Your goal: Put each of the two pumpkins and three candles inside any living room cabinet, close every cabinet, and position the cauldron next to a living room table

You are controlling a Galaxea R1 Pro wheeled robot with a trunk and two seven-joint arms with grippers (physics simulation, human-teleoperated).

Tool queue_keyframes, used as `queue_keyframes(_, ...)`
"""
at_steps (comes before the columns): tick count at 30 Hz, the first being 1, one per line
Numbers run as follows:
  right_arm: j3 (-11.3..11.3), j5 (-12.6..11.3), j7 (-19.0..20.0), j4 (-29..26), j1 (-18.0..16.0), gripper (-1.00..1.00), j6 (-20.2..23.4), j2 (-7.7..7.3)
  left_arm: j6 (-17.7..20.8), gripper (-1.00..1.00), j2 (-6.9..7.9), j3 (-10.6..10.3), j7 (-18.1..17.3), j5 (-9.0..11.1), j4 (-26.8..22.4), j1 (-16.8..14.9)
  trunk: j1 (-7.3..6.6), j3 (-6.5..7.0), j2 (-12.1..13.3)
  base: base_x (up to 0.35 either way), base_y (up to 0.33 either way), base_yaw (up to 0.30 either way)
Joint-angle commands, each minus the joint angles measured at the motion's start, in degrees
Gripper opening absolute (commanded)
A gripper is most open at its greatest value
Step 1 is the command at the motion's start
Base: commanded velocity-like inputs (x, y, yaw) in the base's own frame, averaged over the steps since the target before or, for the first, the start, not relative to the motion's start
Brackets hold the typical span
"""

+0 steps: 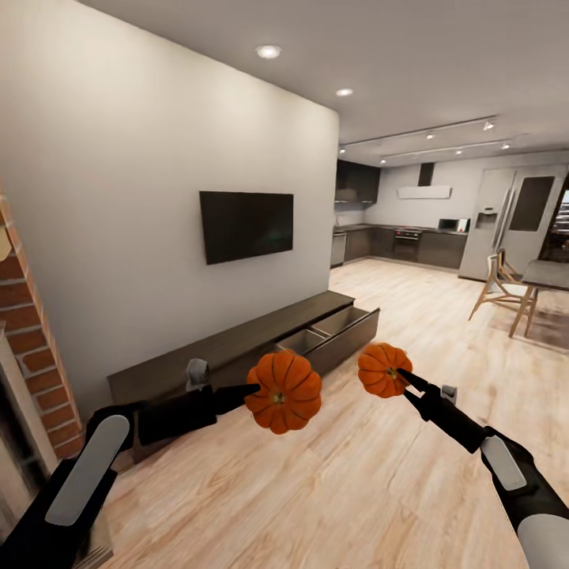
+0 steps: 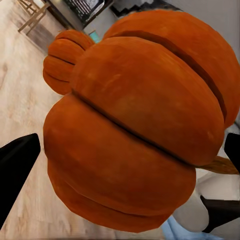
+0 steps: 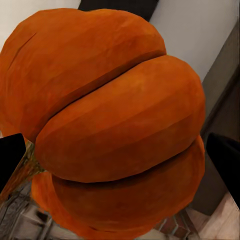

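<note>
Two pumpkins aloft: left end effector grips one pumpkin, right end effector the other pumpkin

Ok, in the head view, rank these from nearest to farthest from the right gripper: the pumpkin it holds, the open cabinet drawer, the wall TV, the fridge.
1. Right pumpkin, held in the right gripper.
2. Open drawer, just beyond, toward the wall.
3. TV, up on the wall.
4. Fridge, in the far kitchen.
</note>
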Motion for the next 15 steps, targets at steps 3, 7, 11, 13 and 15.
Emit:
queue_keyframes(3,-0.14,-0.66,0.04,-0.01,-0.07,-1.00,0.58,0.01,0.21,-1.00,0.03,0.00,-0.44,0.55,-0.02,-0.05,0.00,0.01,-0.05,0.002,-0.001,-0.291)
queue_keyframes(7,-0.14,-0.66,0.04,-0.01,-0.07,-1.00,0.58,0.01,0.21,-1.00,0.03,0.00,-0.44,0.55,-0.02,-0.05,0.00,0.10,-0.05,0.001,0.000,-0.291)
queue_keyframes(11,-0.14,-0.66,0.04,-0.01,-0.07,-1.00,0.58,0.01,0.21,-1.00,0.03,0.00,-0.44,0.55,-0.02,-0.05,0.00,0.19,-0.05,0.029,-0.030,-0.291)
queue_keyframes(13,-0.14,-0.66,0.04,-0.01,-0.07,-1.00,0.58,0.01,0.21,-1.00,0.03,0.00,-0.44,0.55,-0.02,-0.05,0.00,0.24,-0.05,0.079,-0.093,-0.291)
queue_keyframes(15,-0.14,-0.66,0.02,-0.01,-0.07,-1.00,0.58,0.01,0.21,-1.00,0.03,0.00,-0.44,0.55,-0.02,-0.05,0.00,0.29,-0.05,0.099,-0.148,-0.291)
